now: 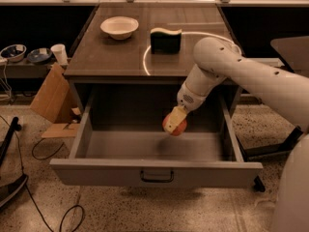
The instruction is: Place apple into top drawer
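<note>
The top drawer (154, 172) is pulled wide open, grey, with a dark bail handle (157, 177) at the centre of its front panel. My gripper (175, 122) reaches down from the right into the drawer's opening and is shut on the red-orange apple (176, 126). The apple hangs above the drawer floor, about midway between front and back and a little right of the middle. It does not touch the floor or the walls.
On the cabinet top (111, 57) stand a cream-white bowl (119, 27) and a dark sponge with a yellow top (165, 39). A cardboard box (52, 98) leans at the cabinet's left. Cables lie on the floor at the left. My white arm (251, 76) spans the right side.
</note>
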You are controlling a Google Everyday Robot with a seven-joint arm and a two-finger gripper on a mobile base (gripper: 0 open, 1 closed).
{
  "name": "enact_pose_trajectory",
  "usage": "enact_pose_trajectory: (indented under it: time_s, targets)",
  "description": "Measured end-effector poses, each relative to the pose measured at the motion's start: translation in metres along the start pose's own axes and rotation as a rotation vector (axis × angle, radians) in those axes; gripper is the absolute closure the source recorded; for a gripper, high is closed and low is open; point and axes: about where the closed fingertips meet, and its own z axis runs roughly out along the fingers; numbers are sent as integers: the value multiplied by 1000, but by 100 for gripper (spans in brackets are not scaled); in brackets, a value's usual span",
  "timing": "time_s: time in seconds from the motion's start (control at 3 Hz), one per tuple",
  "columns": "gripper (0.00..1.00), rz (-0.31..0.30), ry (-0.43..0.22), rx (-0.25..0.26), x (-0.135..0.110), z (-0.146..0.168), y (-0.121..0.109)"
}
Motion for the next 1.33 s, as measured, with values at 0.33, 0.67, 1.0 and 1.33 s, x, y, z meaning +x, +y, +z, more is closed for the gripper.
enact_pose_trajectory:
  time_s: [0.33,0.67,1.0,1.33]
  targets:
    - [100,5,5,14,4,3,2]
    - [100,-9,-32,37,8,4,5]
    - [100,-34,-98,66,14,4,7]
    - [100,-70,-146,101,16,1,11]
